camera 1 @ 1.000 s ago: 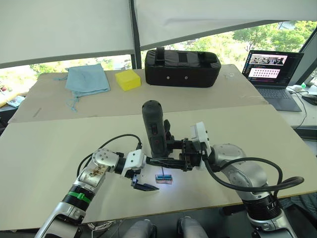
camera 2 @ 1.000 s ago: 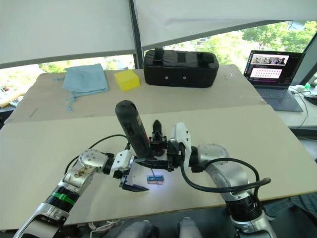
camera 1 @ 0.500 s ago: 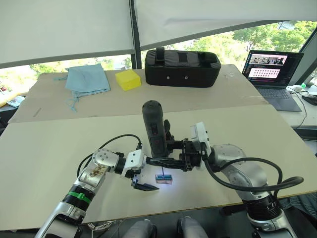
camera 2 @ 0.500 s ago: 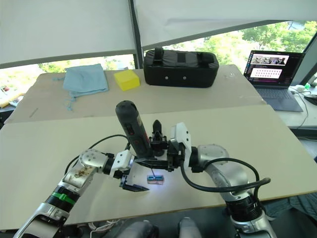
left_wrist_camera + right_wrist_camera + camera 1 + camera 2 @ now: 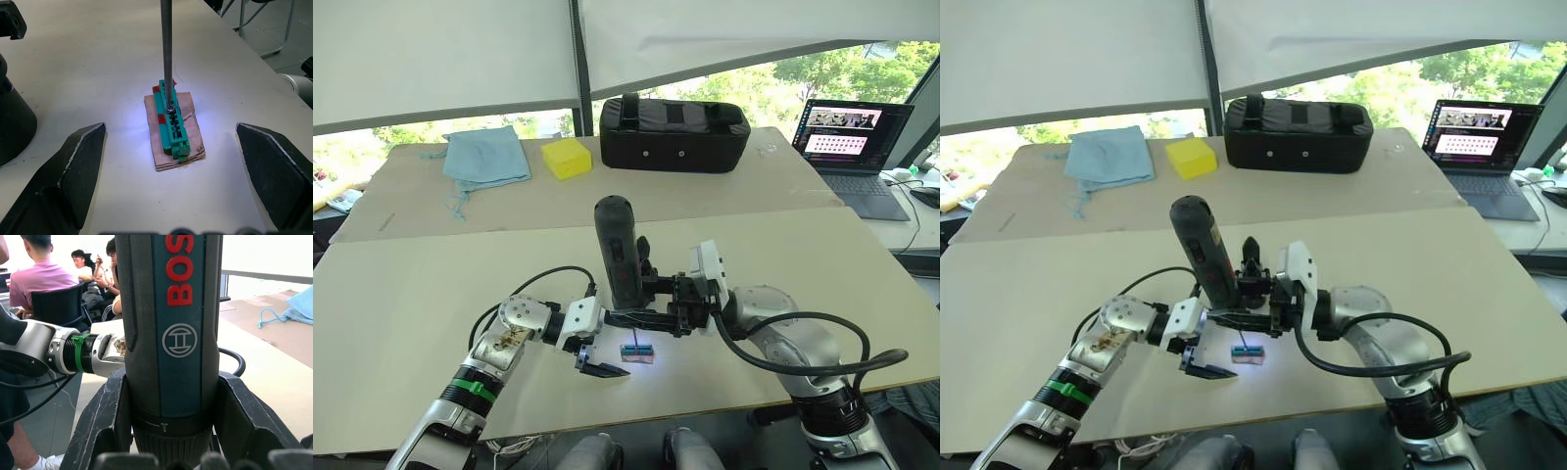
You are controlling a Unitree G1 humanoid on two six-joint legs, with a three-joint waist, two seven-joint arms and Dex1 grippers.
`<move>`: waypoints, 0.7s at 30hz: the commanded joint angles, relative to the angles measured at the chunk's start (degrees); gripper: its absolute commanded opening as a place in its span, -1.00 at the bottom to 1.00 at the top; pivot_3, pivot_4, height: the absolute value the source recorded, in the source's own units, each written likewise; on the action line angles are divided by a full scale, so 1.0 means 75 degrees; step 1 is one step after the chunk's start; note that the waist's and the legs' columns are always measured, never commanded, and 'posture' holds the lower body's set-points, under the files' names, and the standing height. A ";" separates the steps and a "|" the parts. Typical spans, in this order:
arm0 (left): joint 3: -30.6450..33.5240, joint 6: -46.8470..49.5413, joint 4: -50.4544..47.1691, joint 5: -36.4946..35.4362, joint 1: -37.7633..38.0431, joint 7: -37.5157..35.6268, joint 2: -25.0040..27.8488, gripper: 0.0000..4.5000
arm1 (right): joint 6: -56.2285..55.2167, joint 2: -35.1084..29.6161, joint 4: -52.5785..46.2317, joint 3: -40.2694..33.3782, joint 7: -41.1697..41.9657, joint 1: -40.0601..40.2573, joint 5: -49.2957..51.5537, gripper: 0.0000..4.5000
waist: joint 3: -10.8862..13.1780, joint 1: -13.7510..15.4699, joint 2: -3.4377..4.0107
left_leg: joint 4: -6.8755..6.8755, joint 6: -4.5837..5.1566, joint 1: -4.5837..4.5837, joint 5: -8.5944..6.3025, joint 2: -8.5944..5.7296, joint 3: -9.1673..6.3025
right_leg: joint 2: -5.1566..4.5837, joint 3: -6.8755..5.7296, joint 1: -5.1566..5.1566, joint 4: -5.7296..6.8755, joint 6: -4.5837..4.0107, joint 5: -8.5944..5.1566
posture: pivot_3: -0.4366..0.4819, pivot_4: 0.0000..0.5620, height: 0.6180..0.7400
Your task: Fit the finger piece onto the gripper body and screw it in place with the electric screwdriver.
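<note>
Two pale beige boards are forming the table (image 5: 401,313), the near one butting against the far one along a seam running across the view. On the far board, a light blue cloth (image 5: 486,157) is lying toward the robot's left, a yellow block (image 5: 566,158) is sitting just beside it, and a large black case (image 5: 674,132) is standing further right. An open laptop (image 5: 854,147) is resting at the far right. On the near board, a small green block on a brown pad (image 5: 173,128) is lying flat in a patch of bluish-white light.
</note>
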 commanded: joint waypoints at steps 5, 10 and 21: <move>0.0000 -0.0143 0.0031 -0.0037 -0.0174 0.0030 -0.0074 1.00 | 0.0199 0.0031 -0.0415 -0.0074 -0.0031 -0.0136 0.0347 -0.15 | 0.0000 0.0007 0.0000 | 0.0000 0.0000 0.0000 0.0000 0.0000 -0.0001 | 0.0000 -0.0001 -0.0001 -0.0003 0.0000 0.0000 | -0.05 -0.47 1.00; -0.0004 -0.0166 0.0072 -0.0030 -0.0205 0.0044 -0.0098 1.00 | 0.0178 -0.0018 -0.0428 -0.0094 -0.0001 -0.0157 0.0287 -0.15 | 0.0000 0.0001 0.0000 | 0.0000 0.0000 0.0000 0.0000 0.0000 0.0000 | 0.0000 -0.0001 0.0000 -0.0004 0.0000 0.0000 | -0.05 -0.47 1.00; 0.0220 0.0181 -0.0333 -0.0324 -0.0019 -0.0042 0.0123 1.00 | 0.0976 -0.0123 -0.1026 -0.0675 -0.0472 -0.0678 0.1256 -0.15 | 0.0001 0.0002 0.0000 | -0.0001 -0.0001 -0.0005 0.0000 0.0000 0.0000 | -0.0001 0.0001 0.0001 -0.0008 0.0000 0.0000 | -0.05 -0.47 1.00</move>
